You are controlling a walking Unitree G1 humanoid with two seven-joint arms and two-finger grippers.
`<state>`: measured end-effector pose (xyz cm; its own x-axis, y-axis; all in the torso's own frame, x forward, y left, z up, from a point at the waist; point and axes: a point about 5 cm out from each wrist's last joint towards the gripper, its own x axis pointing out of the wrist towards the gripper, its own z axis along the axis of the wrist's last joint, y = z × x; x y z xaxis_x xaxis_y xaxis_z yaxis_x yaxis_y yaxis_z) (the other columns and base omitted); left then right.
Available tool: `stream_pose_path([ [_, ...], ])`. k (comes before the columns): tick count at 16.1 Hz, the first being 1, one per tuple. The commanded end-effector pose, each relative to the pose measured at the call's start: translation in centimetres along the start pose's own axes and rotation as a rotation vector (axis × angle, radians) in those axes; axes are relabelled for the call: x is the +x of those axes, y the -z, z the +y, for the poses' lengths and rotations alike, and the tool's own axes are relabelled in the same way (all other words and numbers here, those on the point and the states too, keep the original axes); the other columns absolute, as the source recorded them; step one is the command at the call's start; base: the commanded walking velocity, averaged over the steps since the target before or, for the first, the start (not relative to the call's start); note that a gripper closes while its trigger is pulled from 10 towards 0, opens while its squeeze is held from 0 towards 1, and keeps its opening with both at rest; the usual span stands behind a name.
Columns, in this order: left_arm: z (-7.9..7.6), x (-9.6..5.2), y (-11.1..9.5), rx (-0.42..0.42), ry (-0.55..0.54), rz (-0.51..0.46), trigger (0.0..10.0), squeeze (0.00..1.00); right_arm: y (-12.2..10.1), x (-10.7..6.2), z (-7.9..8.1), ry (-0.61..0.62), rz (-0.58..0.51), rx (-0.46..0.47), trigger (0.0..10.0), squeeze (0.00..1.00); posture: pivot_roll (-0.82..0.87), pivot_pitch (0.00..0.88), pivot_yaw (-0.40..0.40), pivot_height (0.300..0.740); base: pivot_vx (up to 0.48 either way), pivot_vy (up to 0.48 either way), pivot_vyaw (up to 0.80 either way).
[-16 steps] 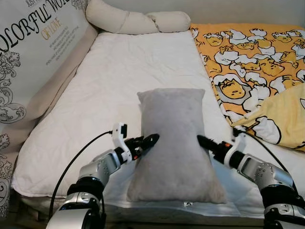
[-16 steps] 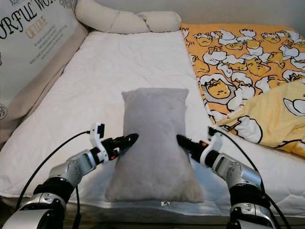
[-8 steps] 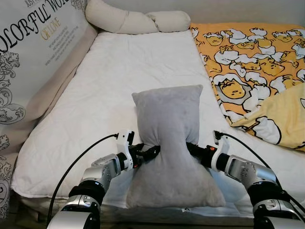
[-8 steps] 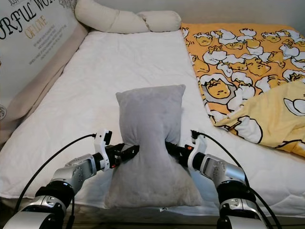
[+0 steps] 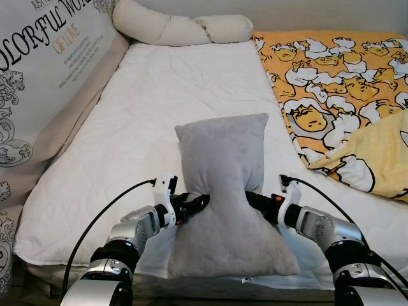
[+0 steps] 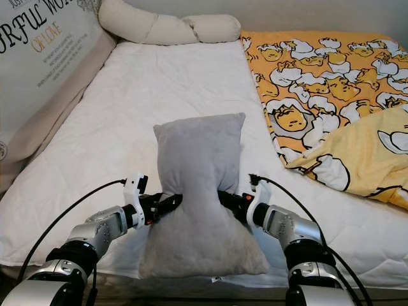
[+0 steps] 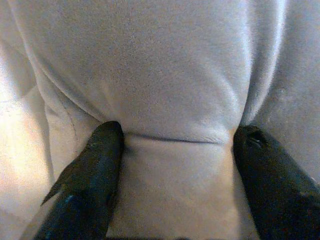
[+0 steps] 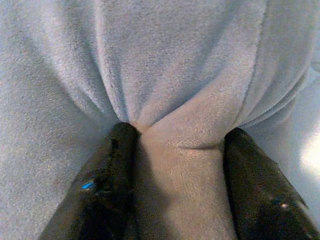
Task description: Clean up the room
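The grey pillow (image 5: 224, 191) lies on the white bed (image 5: 146, 108) near its front edge, about 6 o'clock in the head view, pinched to a waist between the two claws. The left claw (image 5: 194, 204) presses in from 9 o'clock, the right claw (image 5: 253, 199) from 3 o'clock. In each wrist view the two black fingers (image 7: 92, 170) stand apart with a fold of grey fabric bulging between them — so each claw is closed on a fold of the pillow's side, and the hold is a pinch by each claw rather than a squeeze between the arms.

The risk, as I judge it, is slip: the stuffing is soft, and if the claws ease their pinch during a lift, the pillow could slide out or fold at the waist and droop. Its lower end lies right at the mattress edge — a loose hold could tip it off the bed.

The pillow's long axis runs from 6 to 12 o'clock, its top end pointing toward the cream bolster (image 5: 172, 29) at the head of the bed. The yellow blanket (image 5: 344, 83) lies at 2 o'clock, apart from it.
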<state>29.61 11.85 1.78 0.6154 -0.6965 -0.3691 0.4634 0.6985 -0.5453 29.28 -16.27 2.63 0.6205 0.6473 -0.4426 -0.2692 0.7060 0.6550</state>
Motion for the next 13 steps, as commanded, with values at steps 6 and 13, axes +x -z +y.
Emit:
stream_pose_path([
  [6, -0.1, 0.0, 1.5, 0.017, 0.01, 0.071, 0.0, 0.0, 1.4, 1.9, 1.5, -0.035, 0.07, -0.018, 0.0, 0.0, -0.04, 0.0, 0.03, 0.74, 0.0, 0.0, 0.0],
  [13, -0.4, 0.2, 1.4, 0.041, 0.018, 0.079, 0.0, 0.0, 1.6, 2.6, 2.5, -0.044, 0.095, 0.04, 0.0, 0.0, -0.03, 0.0, 0.019, 0.74, 0.0, 0.0, 0.0],
])
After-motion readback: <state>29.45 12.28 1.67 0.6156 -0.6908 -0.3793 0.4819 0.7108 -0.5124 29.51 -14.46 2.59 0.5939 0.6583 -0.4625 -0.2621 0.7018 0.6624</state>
